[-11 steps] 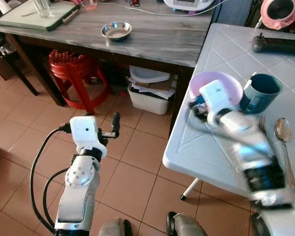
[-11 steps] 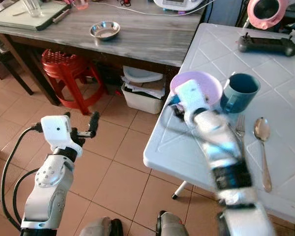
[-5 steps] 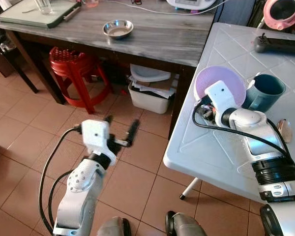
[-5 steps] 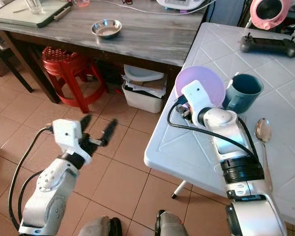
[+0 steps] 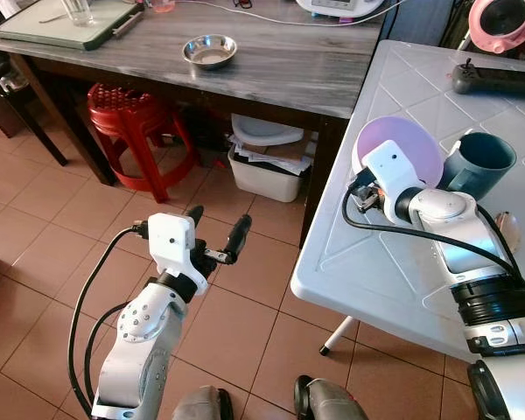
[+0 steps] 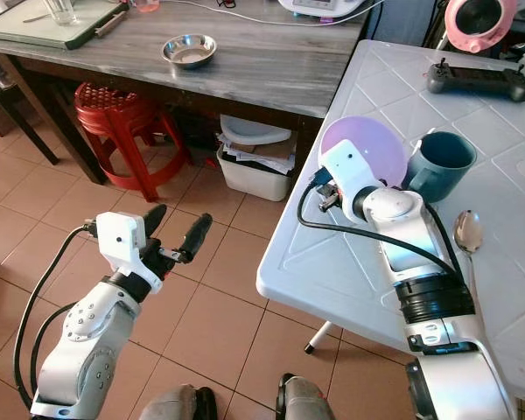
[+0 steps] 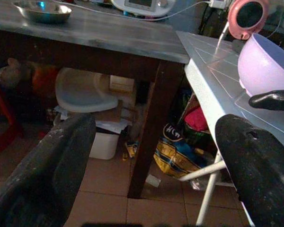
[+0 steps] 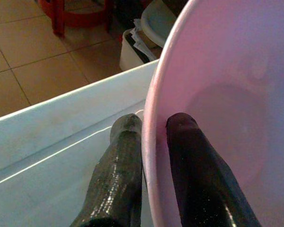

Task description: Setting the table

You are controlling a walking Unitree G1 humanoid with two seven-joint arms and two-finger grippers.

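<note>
Pink bowl (image 5: 409, 149) rim is pinched by right gripper (image 8: 154, 142) on white table (image 5: 376, 271), left gripper (image 5: 217, 234) held open; placement presumably needed next.

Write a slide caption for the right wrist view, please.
Right gripper pinches the pink bowl's rim above the white table.

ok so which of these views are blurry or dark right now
Both eye views are sharp and evenly lit. Left wrist view: dim under the wooden table, its own fingers soft and close. Right wrist view: bright, pink bowl rim slightly soft between the fingers.
</note>
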